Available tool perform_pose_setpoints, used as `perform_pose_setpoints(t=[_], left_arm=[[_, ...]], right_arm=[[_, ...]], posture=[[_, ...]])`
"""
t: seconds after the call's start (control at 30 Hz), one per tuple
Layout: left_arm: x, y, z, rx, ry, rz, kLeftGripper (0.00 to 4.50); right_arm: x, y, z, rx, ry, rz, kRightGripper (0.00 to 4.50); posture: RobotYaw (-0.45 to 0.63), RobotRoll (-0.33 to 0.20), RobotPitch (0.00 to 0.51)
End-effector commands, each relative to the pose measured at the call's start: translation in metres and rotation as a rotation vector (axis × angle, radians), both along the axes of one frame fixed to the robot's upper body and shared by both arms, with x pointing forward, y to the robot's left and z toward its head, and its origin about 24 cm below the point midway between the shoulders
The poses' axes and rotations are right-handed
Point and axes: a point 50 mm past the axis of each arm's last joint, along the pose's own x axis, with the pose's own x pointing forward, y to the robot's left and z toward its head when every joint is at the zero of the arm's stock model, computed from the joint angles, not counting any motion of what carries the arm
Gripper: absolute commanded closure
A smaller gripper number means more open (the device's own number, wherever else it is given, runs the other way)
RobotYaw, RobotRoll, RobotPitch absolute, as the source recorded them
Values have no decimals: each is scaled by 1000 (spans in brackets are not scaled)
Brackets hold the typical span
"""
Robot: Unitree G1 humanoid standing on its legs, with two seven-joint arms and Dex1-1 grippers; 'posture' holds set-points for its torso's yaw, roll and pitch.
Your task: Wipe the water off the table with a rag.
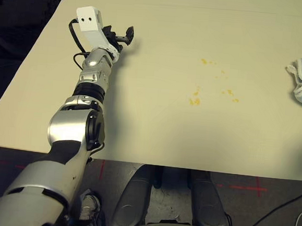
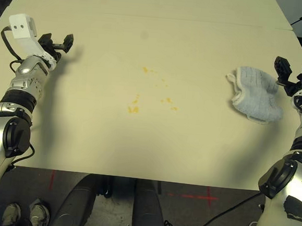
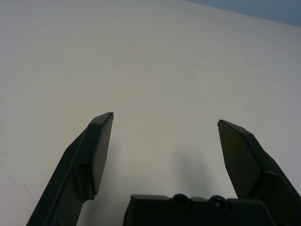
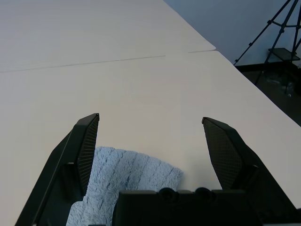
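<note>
Several tiny yellow-orange droplets of water lie scattered near the middle of the table, in a loose patch between my two arms. No writing, label or brand mark can be read on anything here.

My left arm reaches forward over the table's left side, silver forearm angled up toward its white wrist block. My left gripper hangs above bare tabletop, well apart from the droplets, and my left wrist view shows its two black fingers spread wide with nothing between them.

My right arm comes in along the table's right edge. My right gripper sits just beside the rag, at the cloth's far right side. Its fingers are likewise parted and hold nothing; in my right wrist view the rag's blue-grey terry shows low between them, closer to one finger.

That rag lies crumpled on the table's right side, whitish hem curling along its edge, well apart from the water.
</note>
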Motion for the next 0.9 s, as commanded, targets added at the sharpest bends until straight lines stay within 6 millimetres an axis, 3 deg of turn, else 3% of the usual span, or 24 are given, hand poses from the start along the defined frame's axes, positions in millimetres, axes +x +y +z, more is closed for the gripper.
perform_pose_setpoints(t=[0.03,0.37,0.6,0.9], left_arm=[[0,-1,-4,-11,17,4,0],[3,-19,-2,-5,37,-133,0],[5,-38,12,49,39,-316,0],[4,-41,20,71,41,-372,0]], right_arm=[[-2,-2,-3,-9,10,1,17],[4,1,-9,41,176,-73,17],[13,21,-5,29,373,-29,17],[10,43,-11,-7,548,20,17]], posture=[[-117,0,316],[-161,0,296],[-159,0,301],[-147,0,302]])
